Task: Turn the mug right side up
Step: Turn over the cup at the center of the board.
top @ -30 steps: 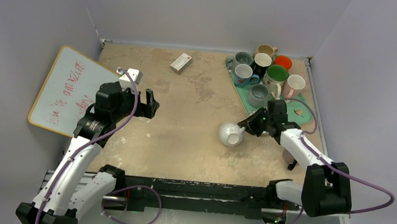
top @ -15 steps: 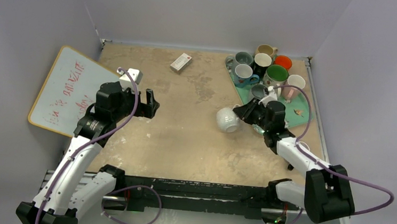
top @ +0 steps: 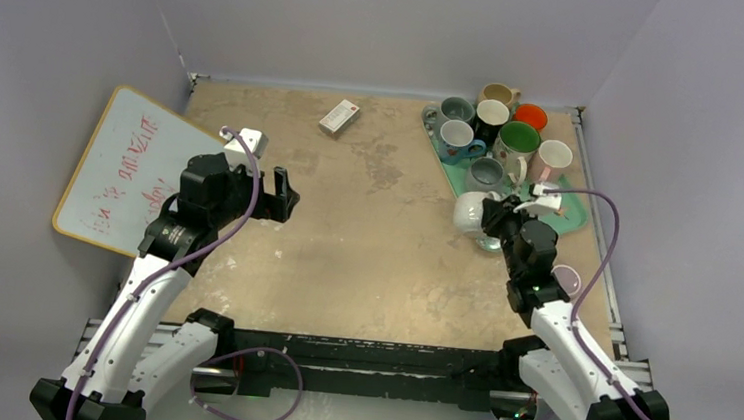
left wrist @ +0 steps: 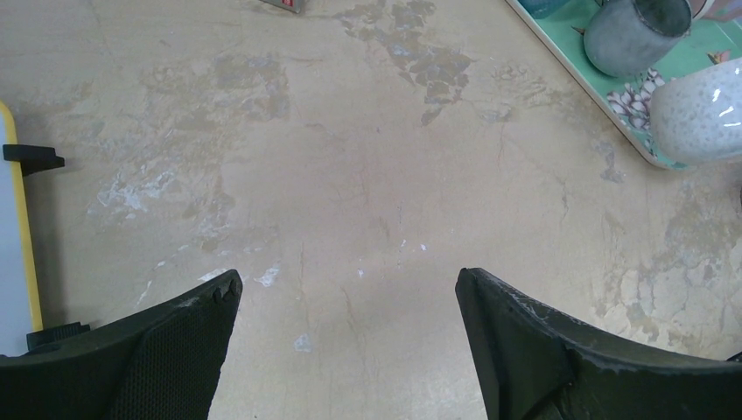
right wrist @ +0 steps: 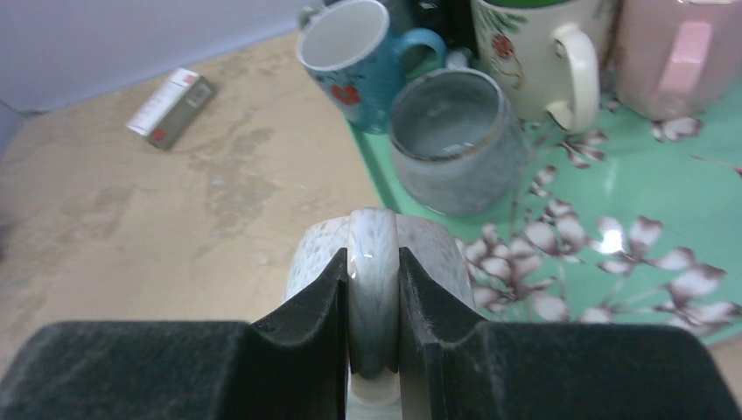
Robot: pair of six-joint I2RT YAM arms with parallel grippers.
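Right gripper is nearly closed, pinching the handle of the white speckled mug at the near-left edge of the green tray, just near of a grey mug. Left gripper hangs wide apart over the table, holding nothing.

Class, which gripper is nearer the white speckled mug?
Right. The right gripper clamps the handle of the white speckled mug; the left gripper hangs open, far across the table toward the whiteboard.
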